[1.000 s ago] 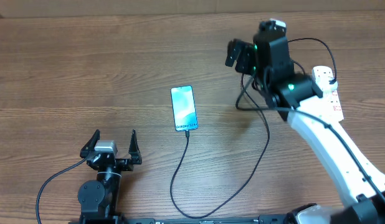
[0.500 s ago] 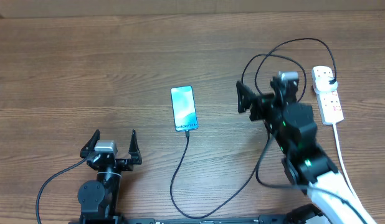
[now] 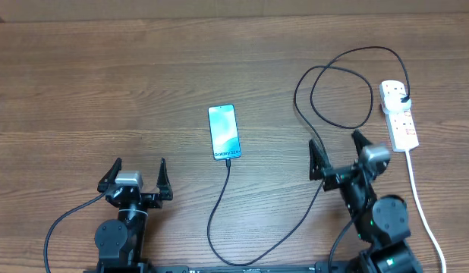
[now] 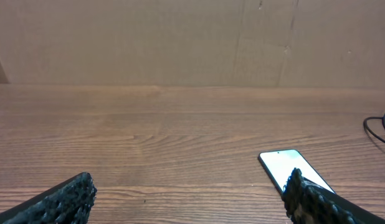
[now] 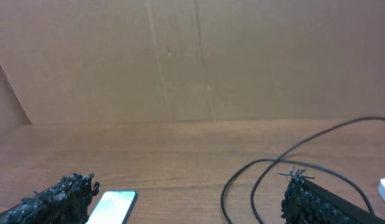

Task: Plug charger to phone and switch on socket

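Right gripper (image 3: 335,152) is spread wide with nothing in it, still moving, low in the frame's right half. The left gripper (image 3: 140,168) is the same deal at lower left: fingers apart, empty. My worry is the charger (image 3: 227,173). It runs down from the phone (image 3: 224,132), sweeps along the bottom edge, climbs right past the right gripper's left finger, then loops up to the plug (image 3: 401,97) in the upper end of the socket (image 3: 399,121). If that arm heads for the socket at upper right, I'd guess a finger could hook the loop lying between them. That could yank the tip out of the phone or drag the phone across the table (image 3: 105,76). The strip doesn't look fastened down either, so a sloppy poke at the red switches (image 3: 407,114) might just shove it sideways. Those switches are too small to tell on from off, btw. The phone sits mid-frame, long axis nearly top-to-bottom with a slight lean, and its cable end points at the bottom edge. The socket runs the same way along the right side, plug end uppermost.
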`<state>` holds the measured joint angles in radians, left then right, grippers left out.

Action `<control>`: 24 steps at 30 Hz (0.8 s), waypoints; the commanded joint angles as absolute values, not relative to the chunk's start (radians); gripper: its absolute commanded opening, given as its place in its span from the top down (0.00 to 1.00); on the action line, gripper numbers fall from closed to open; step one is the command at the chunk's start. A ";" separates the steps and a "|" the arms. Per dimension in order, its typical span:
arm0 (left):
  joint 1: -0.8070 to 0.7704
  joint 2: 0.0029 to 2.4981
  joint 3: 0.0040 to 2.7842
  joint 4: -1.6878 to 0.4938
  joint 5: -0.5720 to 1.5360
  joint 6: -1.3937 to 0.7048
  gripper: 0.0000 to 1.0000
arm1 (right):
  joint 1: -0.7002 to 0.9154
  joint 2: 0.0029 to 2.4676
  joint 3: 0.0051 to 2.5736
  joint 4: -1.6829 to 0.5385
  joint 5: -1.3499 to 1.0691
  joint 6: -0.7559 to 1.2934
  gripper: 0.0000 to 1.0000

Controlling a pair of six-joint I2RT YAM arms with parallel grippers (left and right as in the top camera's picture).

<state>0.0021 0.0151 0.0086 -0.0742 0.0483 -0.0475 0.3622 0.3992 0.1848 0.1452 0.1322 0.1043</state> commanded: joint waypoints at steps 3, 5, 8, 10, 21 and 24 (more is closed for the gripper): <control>0.008 0.004 0.005 -0.076 0.044 -0.022 0.00 | 0.336 0.241 0.043 0.149 0.143 0.104 0.00; 0.008 0.004 0.005 -0.076 0.044 -0.022 0.00 | 0.323 0.196 0.006 0.149 0.137 0.104 0.00; 0.008 0.004 0.005 -0.076 0.044 -0.022 0.00 | 0.300 0.133 0.008 0.070 0.137 0.107 0.00; 0.008 0.004 0.005 -0.076 0.044 -0.022 0.00 | 0.285 0.098 0.008 0.048 0.138 0.107 0.00; 0.008 0.004 0.005 -0.076 0.044 -0.022 0.00 | 0.233 0.003 0.008 -0.064 0.138 0.107 0.00; 0.008 0.004 0.005 -0.076 0.044 -0.022 0.00 | 0.226 0.003 0.008 -0.072 0.136 0.107 0.00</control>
